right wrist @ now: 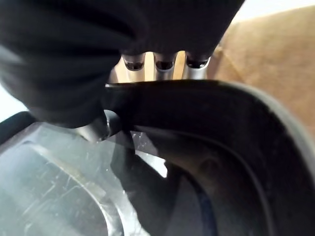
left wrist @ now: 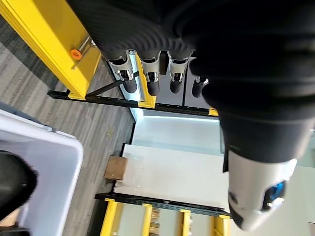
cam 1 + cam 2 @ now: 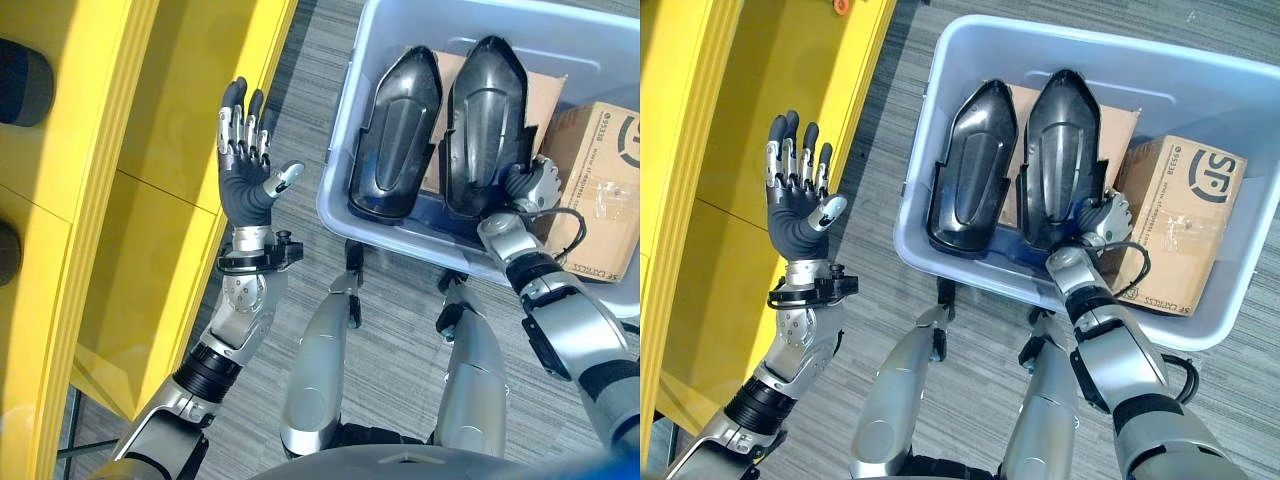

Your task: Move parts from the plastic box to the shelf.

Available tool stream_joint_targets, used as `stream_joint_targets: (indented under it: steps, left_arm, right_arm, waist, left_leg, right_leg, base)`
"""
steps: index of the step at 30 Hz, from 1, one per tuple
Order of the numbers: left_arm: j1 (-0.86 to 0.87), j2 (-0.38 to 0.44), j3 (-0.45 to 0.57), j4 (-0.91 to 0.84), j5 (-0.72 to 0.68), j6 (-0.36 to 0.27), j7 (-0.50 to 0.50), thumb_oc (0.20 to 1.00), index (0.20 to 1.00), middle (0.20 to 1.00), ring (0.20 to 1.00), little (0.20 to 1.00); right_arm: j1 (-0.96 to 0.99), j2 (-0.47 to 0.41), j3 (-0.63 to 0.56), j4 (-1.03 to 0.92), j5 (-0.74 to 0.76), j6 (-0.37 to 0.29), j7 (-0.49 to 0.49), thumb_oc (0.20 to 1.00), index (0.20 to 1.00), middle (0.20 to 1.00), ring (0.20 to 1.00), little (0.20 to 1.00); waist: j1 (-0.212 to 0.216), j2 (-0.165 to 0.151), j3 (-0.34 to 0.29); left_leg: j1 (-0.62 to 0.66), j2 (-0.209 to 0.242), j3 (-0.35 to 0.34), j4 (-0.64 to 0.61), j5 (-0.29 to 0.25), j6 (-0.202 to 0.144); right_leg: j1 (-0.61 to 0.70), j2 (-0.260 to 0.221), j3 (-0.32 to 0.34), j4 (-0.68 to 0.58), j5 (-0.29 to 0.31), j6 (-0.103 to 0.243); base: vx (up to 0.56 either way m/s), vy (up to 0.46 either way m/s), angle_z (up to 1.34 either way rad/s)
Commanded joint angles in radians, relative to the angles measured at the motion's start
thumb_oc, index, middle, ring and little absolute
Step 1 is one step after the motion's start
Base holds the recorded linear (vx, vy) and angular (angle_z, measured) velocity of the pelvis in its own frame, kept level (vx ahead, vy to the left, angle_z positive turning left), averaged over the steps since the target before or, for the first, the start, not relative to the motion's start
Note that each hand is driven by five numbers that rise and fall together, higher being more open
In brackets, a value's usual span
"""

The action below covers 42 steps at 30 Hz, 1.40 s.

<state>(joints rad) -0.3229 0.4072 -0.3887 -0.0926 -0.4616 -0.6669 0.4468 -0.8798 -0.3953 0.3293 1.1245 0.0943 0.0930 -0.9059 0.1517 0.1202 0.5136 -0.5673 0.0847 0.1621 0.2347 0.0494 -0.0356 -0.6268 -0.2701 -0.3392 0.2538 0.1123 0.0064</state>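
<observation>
Right hand [image 3: 1102, 218] pinching black part [image 3: 1060, 160], pointed end away

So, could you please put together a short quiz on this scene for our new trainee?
1. True or false: the left robot hand holds a part.
2. Which black part does the right robot hand grip at its near edge? A) the left black part B) the right black part
3. What brown thing lies in the plastic box beside the parts, on the robot's right?

Key: 1 false, it is open and empty beside the yellow shelf. 2 B. 3 A cardboard box.
</observation>
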Motion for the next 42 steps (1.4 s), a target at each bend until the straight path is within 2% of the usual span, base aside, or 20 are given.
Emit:
stream_joint_targets:
  steps: [1,7,13,14,15,18,19,21,22,24,25,27,29,31,35,39,41,42]
  left_arm:
    - [0.033,-0.006,0.037,-0.034,-0.002,-0.079,0.005,1.0,1.0,1.0,1.0,1.0]
    - [0.061,0.01,0.071,-0.038,-0.028,-0.075,-0.024,1.0,1.0,1.0,1.0,1.0]
    - [0.097,0.036,0.112,-0.053,-0.07,-0.046,-0.084,1.0,1.0,1.0,1.0,1.0]
    - [0.11,0.04,0.126,-0.062,-0.083,-0.036,-0.097,1.0,1.0,1.0,1.0,1.0]
    - [0.143,0.048,0.154,-0.073,-0.114,-0.006,-0.13,1.0,1.0,1.0,1.0,1.0]
    - [0.169,0.043,0.166,-0.081,-0.128,0.013,-0.153,1.0,1.0,1.0,1.0,1.0]
    - [0.208,0.043,0.184,-0.1,-0.115,0.019,-0.173,1.0,1.0,1.0,1.0,1.0]
    - [0.241,0.04,0.197,-0.117,-0.103,0.032,-0.174,1.0,1.0,1.0,1.0,1.0]
    - [0.282,0.027,0.21,-0.128,-0.087,0.06,-0.172,1.0,1.0,1.0,1.0,1.0]
    - [0.304,0.021,0.212,-0.123,-0.074,0.084,-0.173,1.0,1.0,1.0,1.0,1.0]
    - [0.324,0.007,0.211,-0.111,-0.072,0.129,-0.185,1.0,1.0,1.0,1.0,1.0]
    - [0.341,-0.004,0.206,-0.095,-0.076,0.166,-0.21,1.0,1.0,1.0,1.0,1.0]
    - [0.368,-0.015,0.193,-0.069,-0.056,0.219,-0.251,1.0,1.0,1.0,1.0,1.0]
    - [0.386,-0.016,0.178,-0.034,-0.029,0.226,-0.279,1.0,1.0,1.0,1.0,1.0]
    - [0.391,0.0,0.162,-0.006,-0.028,0.229,-0.302,1.0,1.0,1.0,1.0,1.0]
    - [0.39,0.018,0.156,0.002,-0.011,0.226,-0.318,1.0,1.0,1.0,1.0,1.0]
    - [0.384,0.03,0.154,0.007,-0.015,0.229,-0.321,1.0,1.0,1.0,1.0,1.0]
    - [0.378,0.032,0.148,0.01,-0.019,0.235,-0.324,1.0,1.0,1.0,1.0,1.0]
  right_arm:
    - [0.162,-0.013,-0.029,0.028,0.039,-0.093,-0.067,0.2,0.2,0.2,0.2,0.2]
    - [0.17,-0.047,-0.057,-0.112,-0.006,-0.164,-0.152,0.2,0.2,0.2,0.2,0.2]
    - [0.125,-0.106,-0.111,-0.219,-0.096,-0.216,-0.134,0.2,0.2,0.2,0.2,0.2]
    - [0.119,-0.118,-0.121,-0.25,-0.109,-0.229,-0.112,0.2,0.2,0.2,0.2,0.2]
    - [0.121,-0.134,-0.13,-0.331,-0.104,-0.238,-0.044,0.2,0.2,0.2,0.2,0.2]
    - [0.139,-0.134,-0.132,-0.389,-0.067,-0.223,0.006,0.2,0.2,0.2,0.2,0.2]
    - [0.203,-0.121,-0.141,-0.48,-0.012,-0.218,0.08,0.2,0.2,0.2,0.2,0.2]
    - [0.286,-0.093,-0.136,-0.577,0.017,-0.205,0.154,0.2,0.2,0.2,0.2,0.2]
    - [0.413,-0.053,-0.108,-0.688,0.044,-0.196,0.243,0.2,0.2,0.2,0.2,0.2]
    - [0.482,-0.032,-0.088,-0.737,0.051,-0.198,0.298,0.2,0.2,0.2,0.2,0.2]
    - [0.544,-0.009,-0.062,-0.782,0.064,-0.191,0.344,0.2,0.2,0.2,0.2,0.2]
    - [0.595,0.008,-0.046,-0.814,0.086,-0.194,0.4,0.2,0.2,0.2,0.2,0.2]
    - [0.669,0.035,-0.029,-0.868,0.088,-0.187,0.48,0.2,0.2,0.2,0.2,0.2]
    - [0.711,0.047,-0.017,-0.9,0.089,-0.19,0.542,0.2,0.2,0.2,0.2,0.2]
    - [0.739,0.055,-0.004,-0.915,0.09,-0.189,0.556,0.2,0.2,0.2,0.2,0.2]
    - [0.737,0.076,-0.005,-0.896,0.1,-0.211,0.554,0.2,0.2,0.2,0.2,0.2]
    - [0.734,0.081,0.0,-0.892,0.099,-0.224,0.547,0.2,0.2,0.2,0.2,0.2]
    - [0.733,0.078,0.002,-0.894,0.106,-0.222,0.543,0.2,0.2,0.2,0.2,0.2]
  waist:
    - [-0.013,0.044,0.006]
    - [-0.031,0.017,0.006]
    - [-0.025,0.001,0.006]
    - [-0.022,-0.002,0.006]
    - [-0.015,-0.012,0.006]
    - [-0.012,-0.019,-0.01]
    - [-0.012,-0.034,-0.033]
    - [-0.018,-0.051,-0.056]
    - [-0.03,-0.071,-0.091]
    - [-0.036,-0.082,-0.116]
    - [-0.041,-0.093,-0.144]
    - [-0.046,-0.102,-0.169]
    - [-0.055,-0.115,-0.21]
    - [-0.066,-0.131,-0.239]
    - [-0.077,-0.15,-0.264]
    - [-0.073,-0.158,-0.267]
    - [-0.079,-0.159,-0.267]
    - [-0.086,-0.157,-0.269]
  left_leg:
    - [0.039,-0.016,-0.002,-0.129,0.08,-0.009]
    - [0.161,0.014,0.005,-0.178,0.088,-0.02]
    - [0.29,0.042,-0.007,-0.205,0.089,-0.037]
    - [0.319,0.049,-0.011,-0.216,0.094,-0.041]
    - [0.368,0.062,-0.014,-0.226,0.101,-0.051]
    - [0.39,0.069,-0.015,-0.232,0.106,-0.054]
    - [0.42,0.071,-0.015,-0.242,0.102,-0.055]
    - [0.451,0.072,-0.013,-0.255,0.098,-0.054]
    - [0.485,0.072,-0.01,-0.262,0.095,-0.051]
    - [0.506,0.069,-0.007,-0.266,0.093,-0.048]
    - [0.529,0.066,-0.001,-0.275,0.092,-0.046]
    - [0.551,0.064,0.005,-0.283,0.09,-0.043]
    - [0.589,0.053,0.019,-0.303,0.08,-0.035]
    - [0.621,0.037,0.043,-0.322,0.065,-0.023]
    - [0.639,0.014,0.078,-0.322,0.032,0.002]
    - [0.644,-0.001,0.099,-0.322,0.009,0.02]
    - [0.644,-0.011,0.102,-0.322,-0.001,0.036]
    - [0.644,-0.017,0.091,-0.322,-0.004,0.042]
  right_leg:
    - [0.063,0.072,0.046,0.095,-0.116,0.059]
    - [0.174,0.082,0.049,0.055,-0.12,0.062]
    - [0.327,0.097,0.031,0.009,-0.134,0.055]
    - [0.362,0.102,0.025,-0.001,-0.138,0.051]
    - [0.425,0.104,0.015,-0.018,-0.144,0.046]
    - [0.458,0.106,0.008,-0.036,-0.139,0.043]
    - [0.499,0.106,0.003,-0.059,-0.137,0.043]
    - [0.541,0.107,0.003,-0.085,-0.132,0.046]
    - [0.587,0.105,0.008,-0.117,-0.119,0.052]
    - [0.614,0.103,0.009,-0.135,-0.11,0.058]
    - [0.642,0.099,0.01,-0.155,-0.099,0.065]
    - [0.665,0.095,0.009,-0.172,-0.09,0.071]
    - [0.699,0.084,0.006,-0.2,-0.073,0.088]
    - [0.724,0.066,-0.003,-0.239,-0.038,0.118]
    - [0.723,0.04,-0.005,-0.261,0.01,0.166]
    - [0.704,0.038,-0.018,-0.226,0.026,0.176]
    - [0.687,0.07,0.001,-0.184,0.0,0.166]
    - [0.686,0.104,0.024,-0.175,-0.03,0.147]
  base:
    - [0.02,-0.065,-0.12]
    - [0.04,-0.034,-0.17]
    - [0.07,-0.056,-0.13]
    - [0.11,-0.042,-0.07]
    - [0.1,-0.033,-0.06]
    - [0.09,0.015,-0.01]
    - [0.12,0.036,0.0]
    - [0.14,0.086,0.04]
    - [0.14,0.135,0.06]
    - [0.13,0.138,-0.02]
    - [0.1,0.127,-0.06]
    - [0.1,0.152,-0.16]
    - [0.07,0.188,-0.11]
    - [-0.01,0.185,-0.08]
    - [-0.06,0.117,0.01]
    - [-0.08,0.016,0.02]
    - [-0.07,-0.016,-0.06]
    - [0.0,0.0,0.0]
